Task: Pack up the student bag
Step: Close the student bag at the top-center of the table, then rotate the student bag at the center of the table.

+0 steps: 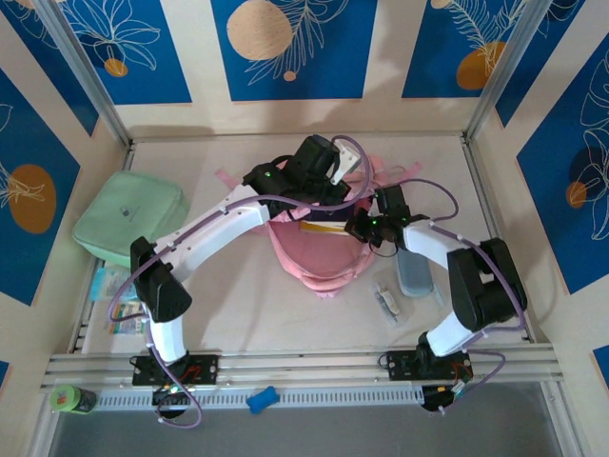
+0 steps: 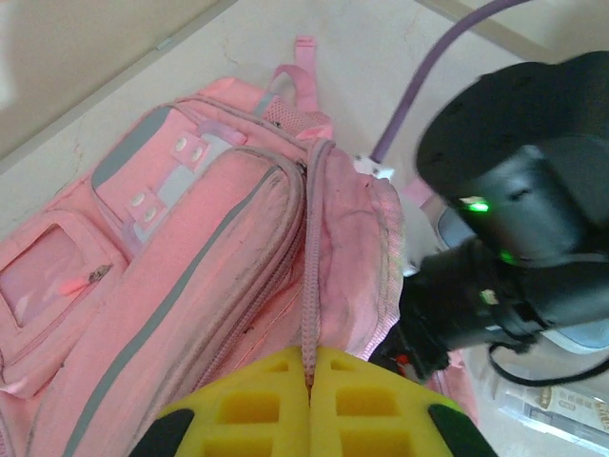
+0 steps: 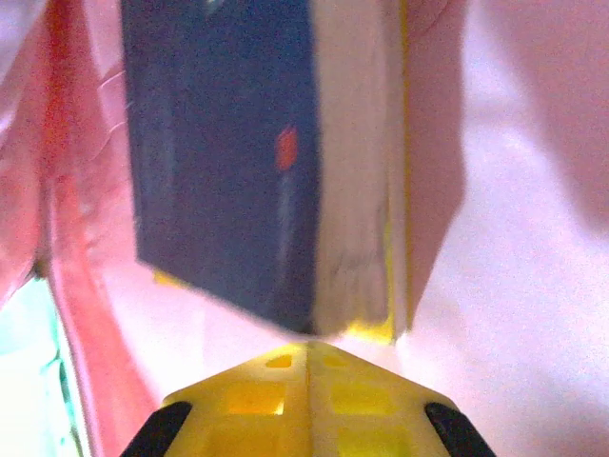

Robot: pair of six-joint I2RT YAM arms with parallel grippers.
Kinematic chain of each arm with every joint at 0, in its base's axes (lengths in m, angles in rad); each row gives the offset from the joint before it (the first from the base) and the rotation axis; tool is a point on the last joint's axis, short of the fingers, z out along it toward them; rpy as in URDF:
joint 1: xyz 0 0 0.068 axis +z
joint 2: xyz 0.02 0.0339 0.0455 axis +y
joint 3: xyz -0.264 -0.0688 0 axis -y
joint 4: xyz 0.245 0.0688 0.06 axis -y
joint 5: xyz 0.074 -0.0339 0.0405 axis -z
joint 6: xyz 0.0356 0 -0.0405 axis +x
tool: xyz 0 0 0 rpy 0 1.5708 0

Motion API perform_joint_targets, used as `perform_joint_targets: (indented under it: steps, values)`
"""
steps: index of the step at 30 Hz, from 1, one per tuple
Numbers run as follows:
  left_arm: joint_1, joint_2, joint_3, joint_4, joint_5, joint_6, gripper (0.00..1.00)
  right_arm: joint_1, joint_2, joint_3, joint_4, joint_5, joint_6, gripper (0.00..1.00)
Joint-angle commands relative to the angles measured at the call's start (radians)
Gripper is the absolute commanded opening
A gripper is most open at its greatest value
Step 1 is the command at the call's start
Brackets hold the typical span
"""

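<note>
**Operator:** State the position of the student bag (image 1: pixel 322 271).

**Technician:** It lies at the centre of the table (image 1: pixel 238 305), between the two arms. Its rounded end points toward the arm bases and its pink straps spread toward the far wall. A mint green soft case (image 1: pixel 128 221) lies well apart on the left. A pale blue-grey case (image 1: pixel 415 273) lies just beside the bag on the right.

**Operator:** Condition of the left gripper (image 2: pixel 309 367)?

**Technician:** The yellow pads are pressed together with no gap. The bag's zip-edged rim runs straight into the seam between them, so the jaws are clamped on that rim. In the left wrist view the pocketed front of the bag lies left of the jaws and the open side lies right of them. The black wrist of the right arm (image 2: pixel 519 219) sits close against that open side.

**Operator:** Condition of the right gripper (image 3: pixel 307 357)?

**Technician:** The fingers lie flat against each other, and nothing can be seen between them. Pink bag fabric rises on both sides of the jaws. A dark blue book (image 3: pixel 228 152) with cream page edges and a yellow cover stands just ahead of the fingertips. Its lower corner is directly over the fingertips, but the blur makes it impossible to tell whether it touches them.
</note>
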Motion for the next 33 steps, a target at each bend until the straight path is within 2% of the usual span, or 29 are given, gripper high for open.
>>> perform_joint_targets:
  steps: [1,3,6,10,13,16,21,26,33]
  values:
    - [-0.015,-0.066,-0.003,0.071,0.015,-0.038,0.00,-0.007,-0.172,-0.058,-0.040,-0.069,-0.019,0.11]
    - [-0.014,-0.075,-0.039,0.088,0.046,-0.059,0.02,-0.022,-0.286,-0.075,-0.153,-0.042,-0.038,0.14]
    - [-0.014,-0.102,-0.100,0.102,0.097,-0.094,0.19,-0.071,-0.421,-0.064,-0.368,0.025,-0.050,0.17]
    - [-0.013,-0.204,-0.211,0.131,0.124,-0.154,0.38,-0.161,-0.563,-0.071,-0.535,0.034,-0.066,0.20]
    - [0.006,-0.322,-0.369,0.213,0.089,-0.182,0.48,-0.191,-0.604,-0.083,-0.585,0.002,-0.082,0.25]
    - [0.083,-0.371,-0.483,0.219,0.074,-0.252,0.57,-0.172,-0.559,-0.092,-0.566,-0.091,-0.084,0.30]
    - [0.246,-0.380,-0.670,0.289,0.077,-0.393,0.61,-0.071,-0.455,-0.079,-0.547,-0.072,-0.068,0.39]
    - [0.416,-0.285,-0.762,0.424,0.177,-0.491,0.62,-0.019,-0.384,-0.083,-0.526,-0.025,-0.038,0.47]
    - [0.485,-0.098,-0.728,0.510,0.206,-0.540,0.62,-0.006,-0.376,-0.136,-0.476,-0.037,-0.021,0.50]
